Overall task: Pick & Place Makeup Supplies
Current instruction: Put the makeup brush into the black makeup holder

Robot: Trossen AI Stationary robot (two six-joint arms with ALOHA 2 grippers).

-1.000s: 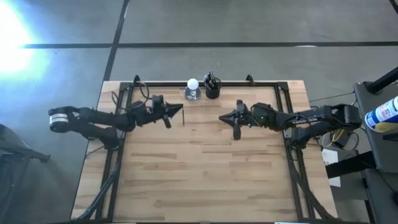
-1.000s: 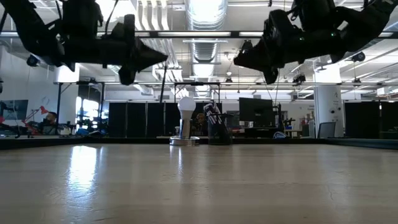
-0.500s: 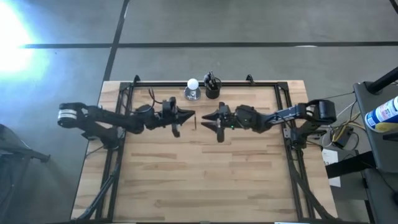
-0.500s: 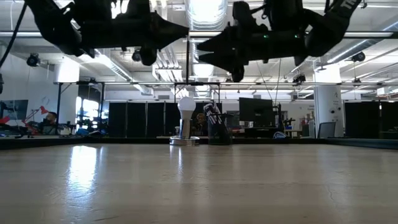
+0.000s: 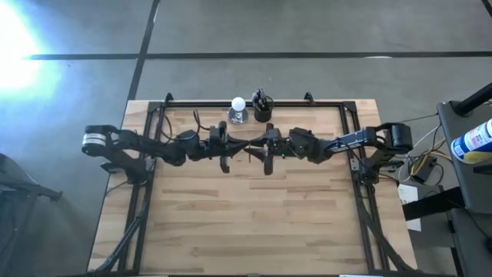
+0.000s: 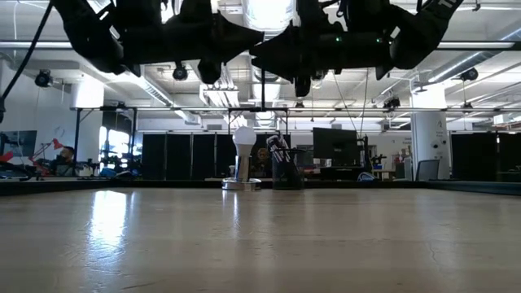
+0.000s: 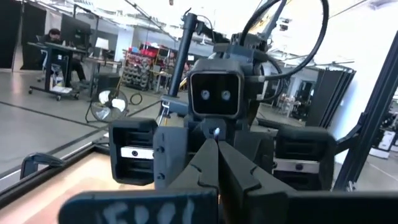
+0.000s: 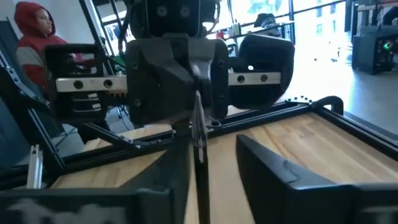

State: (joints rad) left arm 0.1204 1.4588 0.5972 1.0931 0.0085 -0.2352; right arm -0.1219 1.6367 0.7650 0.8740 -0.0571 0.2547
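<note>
Makeup brush [image 8: 198, 127] hangs upright, pinched near its top in the left gripper [image 8: 196, 93], whose jaws are fully closed on it, both arms up in the air well above the table [image 5: 231, 223]

Right gripper [image 8: 214, 155] faces it nose to nose, jaws part open; the brush sits in the gap, closer to one finger than the other, and we see daylight on the far side, so it has no hold yet

We read this as a handover, left to right. To do it well:
- centre the right jaws on the shaft before closing, or the near finger [image 8: 171, 180] shoves the brush sideways
- grip below the left fingertips, clear of them (the tips are almost touching in the high view)
- left lets go only once right is firmly closed; thin shaft, easy to pivot or drop

Black cup [image 5: 262, 109] with the other brushes and white ball [image 5: 238, 103] sit behind the jaws at the table's far edge, close together
</note>
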